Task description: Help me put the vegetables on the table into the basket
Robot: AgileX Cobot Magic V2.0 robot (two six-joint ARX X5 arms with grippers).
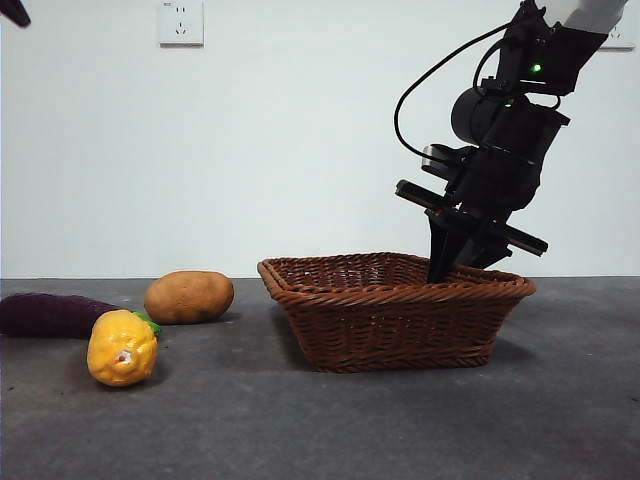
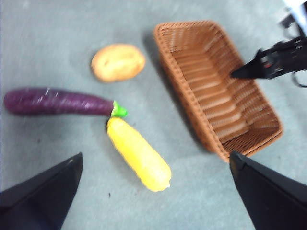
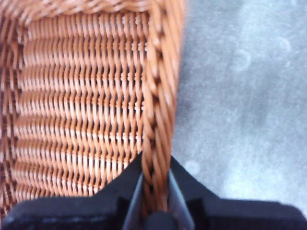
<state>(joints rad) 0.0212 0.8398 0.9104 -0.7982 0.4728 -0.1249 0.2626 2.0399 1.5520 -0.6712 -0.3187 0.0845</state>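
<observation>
A plain white wall (image 1: 300, 130) fills the background behind the table, evenly lit, with a white power socket (image 1: 180, 22) mounted high toward one side and the edge of a second wall plate (image 1: 622, 40) at the opposite upper corner.

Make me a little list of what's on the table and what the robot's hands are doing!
eggplant: on the table, outside the basket
potato: on the table, beside the basket
yellow piece: on the table, its end by the eggplant's green tip
basket: holds no vegetables
right gripper: shut on the basket's rim
left gripper: open, above the vegetables
</observation>
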